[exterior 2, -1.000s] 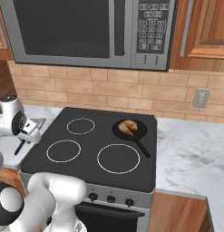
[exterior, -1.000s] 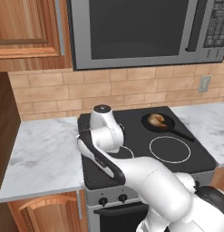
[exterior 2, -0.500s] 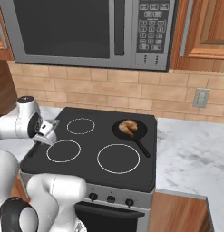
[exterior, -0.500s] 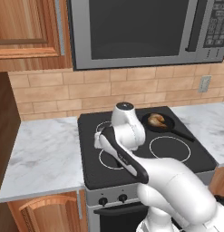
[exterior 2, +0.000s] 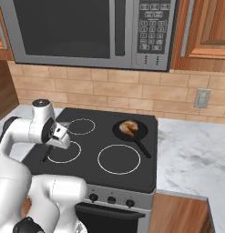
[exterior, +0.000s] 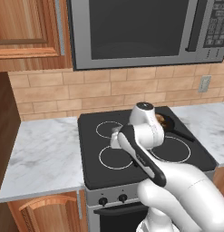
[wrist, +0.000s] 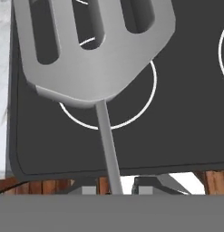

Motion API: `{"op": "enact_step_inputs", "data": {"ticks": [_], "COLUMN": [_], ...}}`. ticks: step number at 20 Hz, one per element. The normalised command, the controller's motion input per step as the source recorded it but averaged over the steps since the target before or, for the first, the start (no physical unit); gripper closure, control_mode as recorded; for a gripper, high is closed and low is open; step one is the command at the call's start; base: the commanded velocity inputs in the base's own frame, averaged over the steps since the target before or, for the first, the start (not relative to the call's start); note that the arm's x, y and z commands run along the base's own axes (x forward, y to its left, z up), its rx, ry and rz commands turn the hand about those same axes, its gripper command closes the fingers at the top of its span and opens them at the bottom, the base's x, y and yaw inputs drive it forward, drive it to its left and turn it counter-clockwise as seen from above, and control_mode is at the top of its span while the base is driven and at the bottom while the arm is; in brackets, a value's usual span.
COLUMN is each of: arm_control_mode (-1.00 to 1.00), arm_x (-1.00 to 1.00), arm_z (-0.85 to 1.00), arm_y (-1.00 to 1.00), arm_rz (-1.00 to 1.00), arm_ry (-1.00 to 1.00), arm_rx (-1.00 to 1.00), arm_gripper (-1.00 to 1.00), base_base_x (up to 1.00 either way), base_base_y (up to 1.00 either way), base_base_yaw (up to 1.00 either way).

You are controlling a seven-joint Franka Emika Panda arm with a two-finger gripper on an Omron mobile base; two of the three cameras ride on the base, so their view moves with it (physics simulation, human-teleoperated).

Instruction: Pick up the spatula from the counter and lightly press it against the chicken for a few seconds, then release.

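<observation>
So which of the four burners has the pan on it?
The back right one, under the pan holding the chicken. The back left, front left and front right burners show bare white rings.

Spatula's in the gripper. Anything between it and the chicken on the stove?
Nothing visible. The spatula hangs over the front-left burner; the chicken sits in the pan at the rear right. Only bare stovetop lies between them.

Matt metal spatula (wrist: 95,50), glossy blk stove (wrist: 181,127)
</observation>
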Motion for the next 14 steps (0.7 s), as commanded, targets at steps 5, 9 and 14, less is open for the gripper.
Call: {"op": "enact_step_inputs", "data": {"ticks": [5, 9, 14], "arm_control_mode": [-1.00, -1.00, -1.00], "arm_x": [-0.01, -0.09, -0.03], "arm_z": [0.10, 0.20, 0.26], "arm_y": [-0.53, -0.69, -0.72], "arm_rz": [0.10, 0.08, 0.10], "arm_ry": [0.00, 0.00, 0.00], "arm_rx": [0.00, 0.00, 0.00], "arm_gripper": [1.00, 1.00, 1.00], "base_base_x": [0.00, 0.00, 0.00], "base_base_y": [0.00, 0.00, 0.00], "base_base_yaw": [0.00, 0.00, 0.00]}}
